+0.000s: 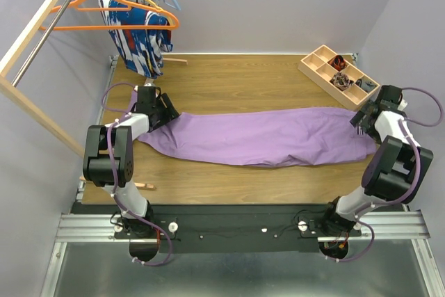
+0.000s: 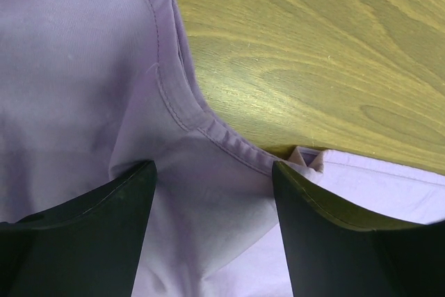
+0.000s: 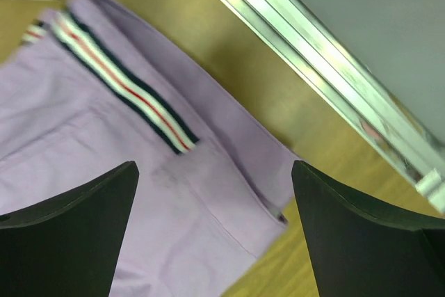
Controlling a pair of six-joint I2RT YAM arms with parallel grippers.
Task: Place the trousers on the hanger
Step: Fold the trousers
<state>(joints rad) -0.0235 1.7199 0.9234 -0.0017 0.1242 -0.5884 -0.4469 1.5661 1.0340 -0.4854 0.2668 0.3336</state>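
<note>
The left fingers (image 2: 83, 234) are spread wide and nothing is held. A seamed leg end of the trousers (image 1: 264, 137) is framed between them, though whether the cloth is touched cannot be told. The right fingers (image 3: 69, 234) are likewise fully parted and empty, poised above the striped waistband (image 3: 118, 81) at the opposite end. The lilac trousers are laid out full length across the table (image 1: 243, 81), between the two arms. The orange hanger (image 1: 104, 28) is seen hung high at the far left, well apart from the garment. The fabric is judged soft, light and limp, and likely to sag or slide off a thin bar. A pinch at the doubled waistband or hem seam is favoured.
</note>
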